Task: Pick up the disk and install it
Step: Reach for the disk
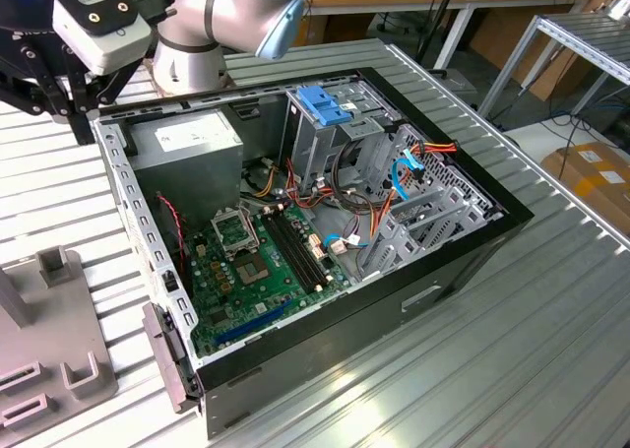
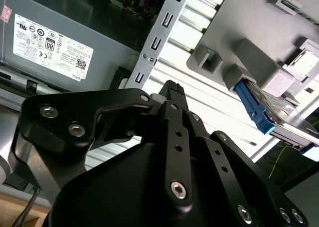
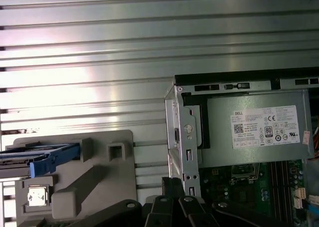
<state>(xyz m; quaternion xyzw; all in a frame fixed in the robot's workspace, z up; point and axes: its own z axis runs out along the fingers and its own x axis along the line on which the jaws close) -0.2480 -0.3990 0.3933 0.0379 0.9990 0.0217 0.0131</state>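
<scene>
Gripper (image 2: 172,87) is hovering over the ribbed metal table (image 1: 512,369), between the grey stand (image 3: 107,179) and the open computer case (image 1: 443,290), carrying nothing. It is shut. The disk (image 3: 42,154) is sitting slotted in the stand with its blue rail facing out, apart from the gripper and outside the case. The power supply (image 3: 249,137) is sitting in the case corner nearest the gripper.

— How much of the disk (image 3: 37,156) is seen in the first wrist view?
— One end only; the rest is cut off by the picture's edge.
— And in the second wrist view?
— It is partly covered, seemingly by the grey stand (image 2: 239,32), and its far end is cropped.
</scene>
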